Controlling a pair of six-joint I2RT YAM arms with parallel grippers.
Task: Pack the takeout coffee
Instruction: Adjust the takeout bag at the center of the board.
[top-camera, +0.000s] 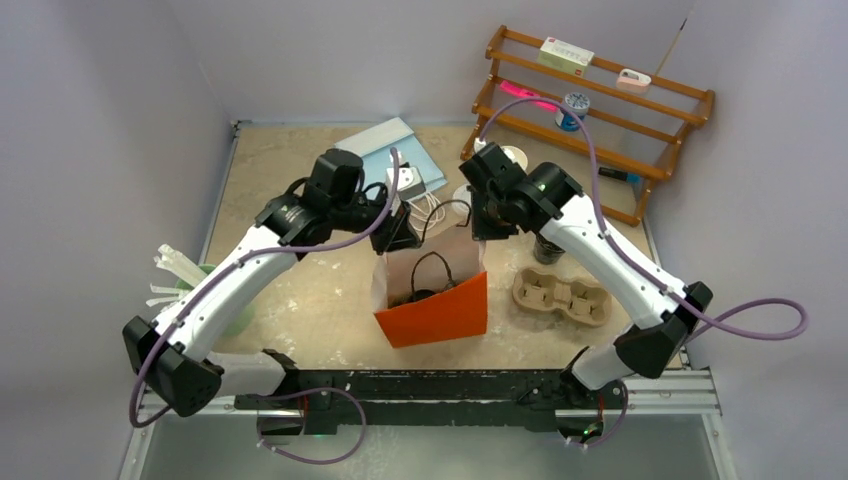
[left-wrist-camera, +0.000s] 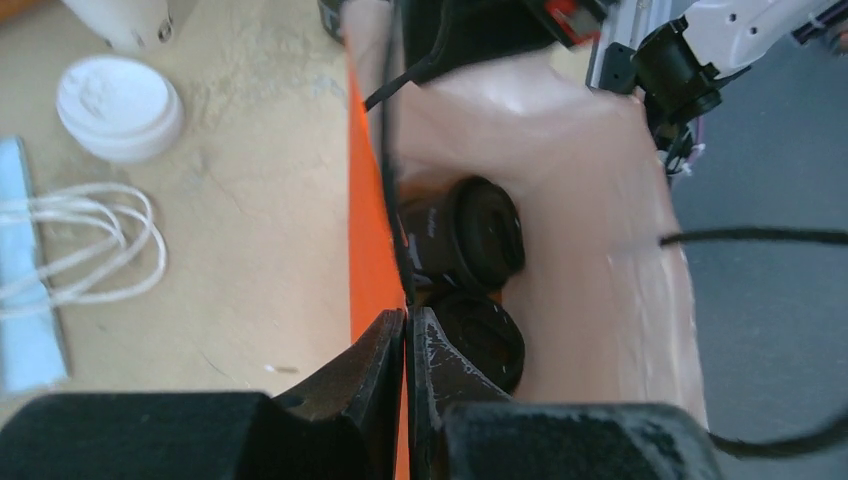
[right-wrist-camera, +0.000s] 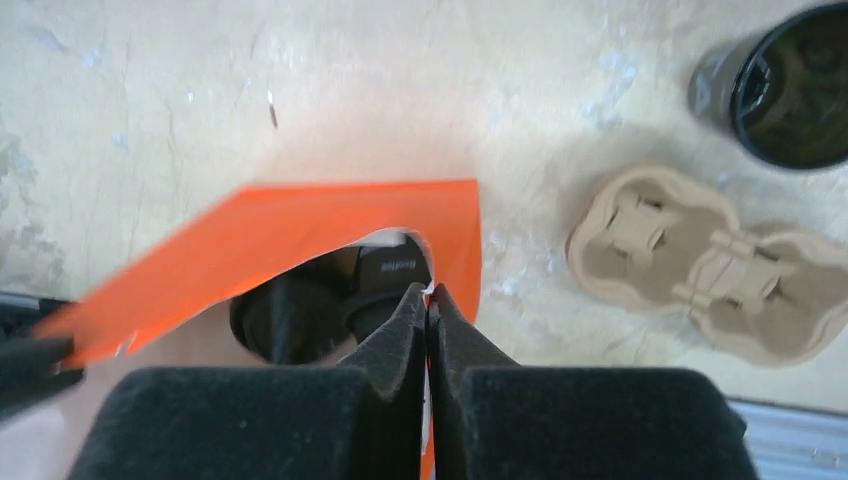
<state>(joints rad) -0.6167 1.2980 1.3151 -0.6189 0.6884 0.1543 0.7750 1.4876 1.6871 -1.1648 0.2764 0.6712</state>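
Orange paper bag (top-camera: 440, 312) holds two black cups (left-wrist-camera: 465, 235) tipped on their sides, probably light and easily crushed, best gripped around the body, while left tool (left-wrist-camera: 405, 332) and right tool (right-wrist-camera: 430, 302) each pinch its floppy rim.

Inside the orange paper bag (left-wrist-camera: 368, 260), the lower of two small black paper cups (left-wrist-camera: 480, 340) is half covered by the left tool (left-wrist-camera: 405, 340). The white print on the upper one is too blurred to read. From the right wrist those cups are blurred dark shapes behind the bag's wall and the right tool (right-wrist-camera: 428, 310). An open-topped black cup (right-wrist-camera: 790, 85) on the worktop (right-wrist-camera: 300, 90) is cut by that picture's right edge. From above, the right tool's tips are lost under its wrist, and the items on the brown wooden rack (top-camera: 600, 110) are too small to tell.
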